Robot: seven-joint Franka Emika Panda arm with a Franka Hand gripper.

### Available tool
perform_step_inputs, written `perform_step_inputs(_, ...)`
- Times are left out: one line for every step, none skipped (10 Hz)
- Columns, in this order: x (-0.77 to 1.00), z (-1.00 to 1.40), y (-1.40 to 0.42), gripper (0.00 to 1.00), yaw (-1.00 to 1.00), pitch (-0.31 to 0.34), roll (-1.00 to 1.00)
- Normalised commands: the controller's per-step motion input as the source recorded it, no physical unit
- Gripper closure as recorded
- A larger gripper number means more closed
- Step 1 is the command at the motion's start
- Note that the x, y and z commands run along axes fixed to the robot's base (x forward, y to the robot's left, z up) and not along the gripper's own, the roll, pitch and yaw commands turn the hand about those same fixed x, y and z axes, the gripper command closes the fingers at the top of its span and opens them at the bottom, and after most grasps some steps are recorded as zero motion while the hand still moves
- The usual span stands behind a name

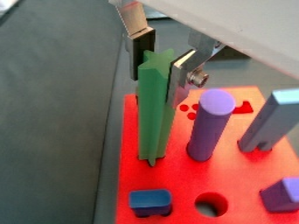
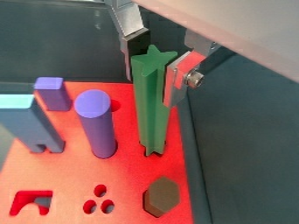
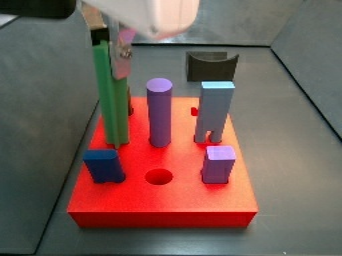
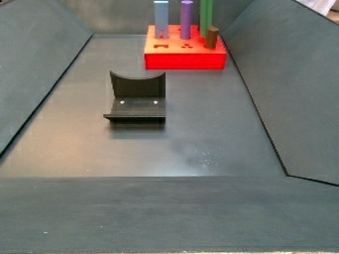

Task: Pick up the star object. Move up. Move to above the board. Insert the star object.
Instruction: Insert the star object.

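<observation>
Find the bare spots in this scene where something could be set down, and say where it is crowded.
Free: the dark floor in front of the fixture, out to the sloped walls. Crowded: the board, where the gripper sits at the star object, beside the purple cylinder and blue pillar.

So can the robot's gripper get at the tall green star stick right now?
Probably yes: the gripper already sits at the top of the star object, silver fingers on either side, closed on it. The star object stands in the board.
</observation>
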Motion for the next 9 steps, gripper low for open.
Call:
perform_step_inputs(0.00, -0.07, 0.00, 1.00, -0.43, 0.000, -0.05)
perform_step_inputs(0.02, 0.00, 0.05, 1.00, -0.07, 0.000, -0.04)
perform_step_inputs(0.03, 0.00, 0.00, 1.00, -0.13, 0.000, -0.08)
perform_step_inputs(0.01, -0.41, 0.11, 1.00, -0.12, -0.029, -0.08)
perform_step_inputs(-0.05, -0.81, 0.16, 1.00, -0.07, -0.077, 0.00)
perform_step_inputs(-0.06, -0.99, 0.09, 1.00, -0.07, -0.084, 0.10)
perform_step_inputs(-0.01, -1.00, 0.03, 1.00, -0.12, -0.046, 0.03)
perform_step_inputs(0.00, -1.00, 0.00, 1.00, -0.15, -0.053, 0.00)
perform_step_inputs(0.00, -1.00, 0.09, 1.00, -0.14, 0.000, 0.00)
